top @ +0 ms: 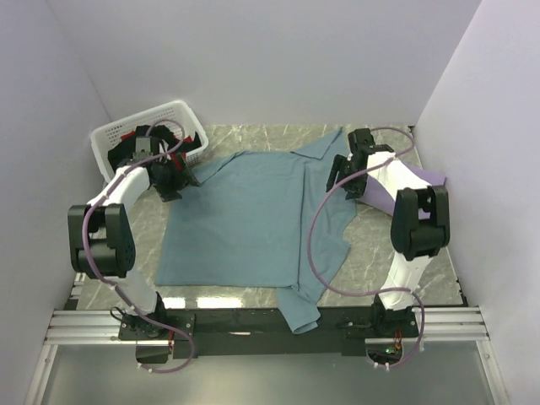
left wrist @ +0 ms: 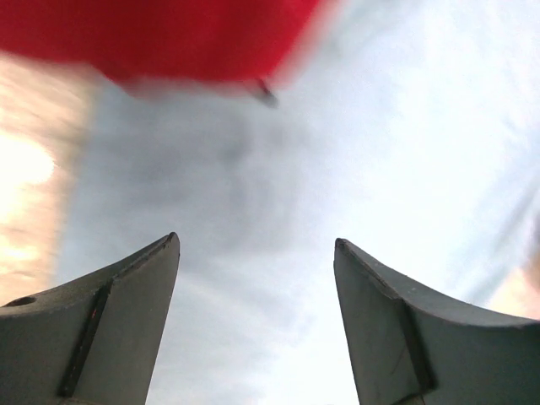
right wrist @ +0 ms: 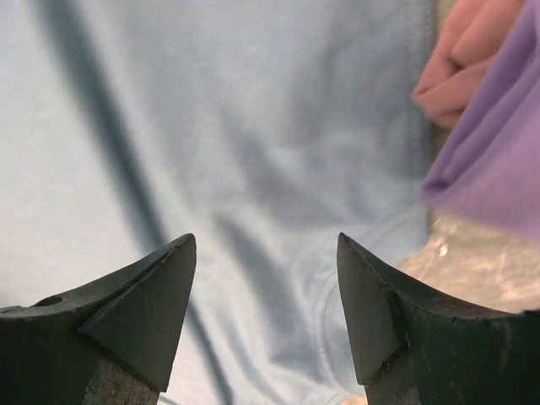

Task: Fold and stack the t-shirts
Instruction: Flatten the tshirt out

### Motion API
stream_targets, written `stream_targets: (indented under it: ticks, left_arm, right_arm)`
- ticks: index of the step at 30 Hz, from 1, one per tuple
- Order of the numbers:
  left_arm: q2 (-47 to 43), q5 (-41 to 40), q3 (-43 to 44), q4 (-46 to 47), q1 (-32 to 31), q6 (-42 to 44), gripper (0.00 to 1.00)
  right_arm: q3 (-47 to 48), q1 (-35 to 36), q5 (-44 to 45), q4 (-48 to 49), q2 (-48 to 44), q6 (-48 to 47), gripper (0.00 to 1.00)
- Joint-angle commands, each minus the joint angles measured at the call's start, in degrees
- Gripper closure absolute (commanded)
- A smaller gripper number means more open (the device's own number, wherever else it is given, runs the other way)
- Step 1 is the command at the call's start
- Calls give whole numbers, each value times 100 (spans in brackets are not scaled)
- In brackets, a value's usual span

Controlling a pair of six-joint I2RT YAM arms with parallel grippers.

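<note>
A large teal-blue t-shirt (top: pixel 253 219) lies spread on the table, its right side folded over the middle and a strip hanging over the front edge. My left gripper (top: pixel 179 179) is open over its far left sleeve, close above the cloth (left wrist: pixel 278 278); red cloth (left wrist: pixel 160 38) shows beyond it. My right gripper (top: pixel 340 171) is open over the shirt's far right part (right wrist: pixel 219 143). A lavender-purple t-shirt (top: pixel 426 179) lies at the right under my right arm and shows in the right wrist view (right wrist: pixel 498 160). Black and red shirts (top: pixel 164 143) fill the basket.
A white slotted basket (top: pixel 114 135) stands at the far left corner. White walls close in the table on three sides. Purple cables loop from both arms over the table. A pink fold of cloth (right wrist: pixel 460 67) lies next to the lavender shirt.
</note>
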Motion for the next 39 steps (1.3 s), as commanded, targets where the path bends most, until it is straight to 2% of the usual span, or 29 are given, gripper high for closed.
stream_targets:
  ticks: [1,4,9,16,24,29,39]
  left_arm:
    - [-408,512,-363,13,-203,-354,21]
    - [-575,792,-828,189,-239,-565,20]
    - [-620,803,-1391,330,-239,-558,20]
    - [-259,566,-1647,444,6,-259,19]
    - [66,372,-1498,295,551,75,19]
    - [250,126,-1173,84,666,304,19]
    - [523,-269,-619,-188,701,681,19]
  right_arm:
    - [-305,176,-228,-32,-655,59,26]
    - [-806,290,-457,214,-849,253,26]
    - [-1457,334,-764,767,-920,552,27]
    - [-1538,334,-774,935,-463,535,27]
    - [-1555,141,-291,505,-128,508,27]
    - [-1231,-104,-62,215,-32,368,27]
    - [131,-333,219,-356,767,51,26]
